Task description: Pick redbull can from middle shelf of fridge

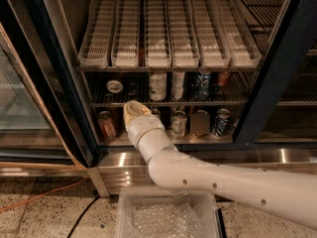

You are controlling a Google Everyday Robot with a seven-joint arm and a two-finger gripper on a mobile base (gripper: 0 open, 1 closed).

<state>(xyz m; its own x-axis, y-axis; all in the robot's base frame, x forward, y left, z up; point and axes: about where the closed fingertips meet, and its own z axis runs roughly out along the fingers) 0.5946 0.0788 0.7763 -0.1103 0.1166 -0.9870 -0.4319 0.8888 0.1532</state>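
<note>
The jaws reach the middle shelf (213,102), near redbull can (114,87)

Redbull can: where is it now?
Camera view: the redbull can lies on its side at the left end of the middle shelf, left of a white-labelled can; the gripper is below-right.

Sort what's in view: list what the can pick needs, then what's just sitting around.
Needed: redbull can, left on the middle shelf; fridge; gripper, at that shelf's front rail, just below-right of the can.
Sitting around: white-labelled cans; blue can; lower-shelf cans; plastic bin.
</note>
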